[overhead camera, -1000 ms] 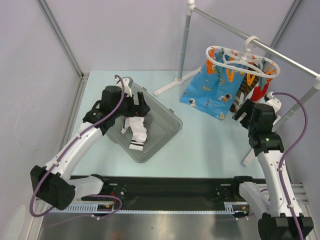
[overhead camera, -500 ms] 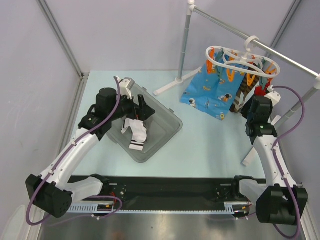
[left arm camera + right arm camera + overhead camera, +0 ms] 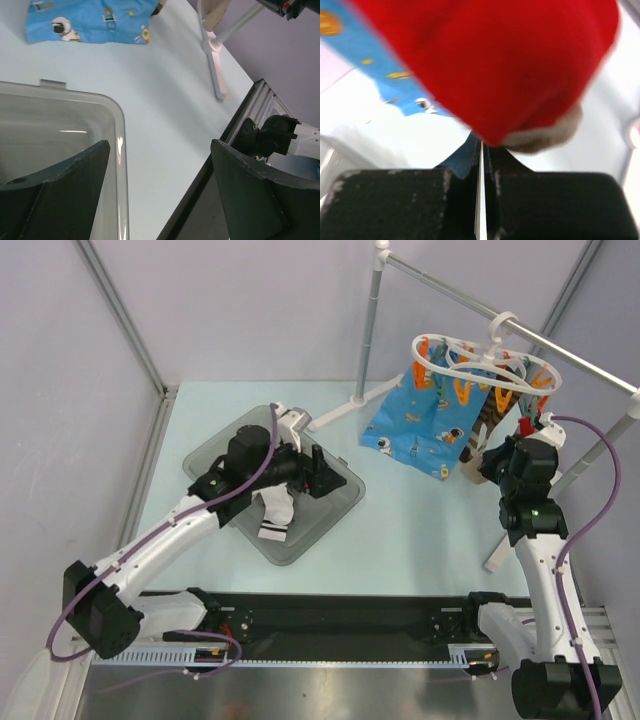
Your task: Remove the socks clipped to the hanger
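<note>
Sock, blurred red, at right gripper

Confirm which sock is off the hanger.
The white sock with black-striped cuff: it lies in the grey plastic bin; the blue printed cloth and brown striped sock hang from the white ring hanger.

Blue cloth under white hanger

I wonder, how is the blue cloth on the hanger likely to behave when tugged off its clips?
Probably floppy: the blue cloth hangs in loose folds, its lower end seemingly on the table. Likely light, since small clips carry it. The hanger hangs by one hook, so it may swing.
</note>
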`<state>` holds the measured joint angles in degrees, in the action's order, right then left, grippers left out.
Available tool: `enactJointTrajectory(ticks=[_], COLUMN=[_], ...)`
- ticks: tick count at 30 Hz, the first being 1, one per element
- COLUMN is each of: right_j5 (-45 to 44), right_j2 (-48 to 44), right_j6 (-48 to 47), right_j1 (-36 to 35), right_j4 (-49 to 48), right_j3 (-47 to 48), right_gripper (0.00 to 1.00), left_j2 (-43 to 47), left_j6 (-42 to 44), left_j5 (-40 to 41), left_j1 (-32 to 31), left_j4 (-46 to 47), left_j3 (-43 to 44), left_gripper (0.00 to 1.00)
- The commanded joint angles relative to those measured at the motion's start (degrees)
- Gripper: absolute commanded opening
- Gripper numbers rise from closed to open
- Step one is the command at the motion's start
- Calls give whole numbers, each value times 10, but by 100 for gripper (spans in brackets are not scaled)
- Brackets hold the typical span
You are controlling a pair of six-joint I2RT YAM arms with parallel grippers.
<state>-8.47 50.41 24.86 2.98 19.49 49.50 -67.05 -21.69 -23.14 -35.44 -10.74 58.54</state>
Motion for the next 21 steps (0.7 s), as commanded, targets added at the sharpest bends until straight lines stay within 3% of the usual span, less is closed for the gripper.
enactJointTrajectory(ticks=[1, 12, 21], right_j5=[56, 296, 364], right_j2=[-23, -35, -38], right_j6=[11, 55, 51], right_j1=[-17, -21, -21], right_j4=[49, 79, 106], right_j3=[47, 109, 141], right_gripper=[0, 0, 0], left_j2=[-26, -170, -288], left_j6=[-19, 39, 85], left_j5=[4, -11, -24], left_j1=[-40, -117, -150], left_j4=[77, 217, 211], left_j3=[25, 130, 268], left_gripper=[87, 89, 93])
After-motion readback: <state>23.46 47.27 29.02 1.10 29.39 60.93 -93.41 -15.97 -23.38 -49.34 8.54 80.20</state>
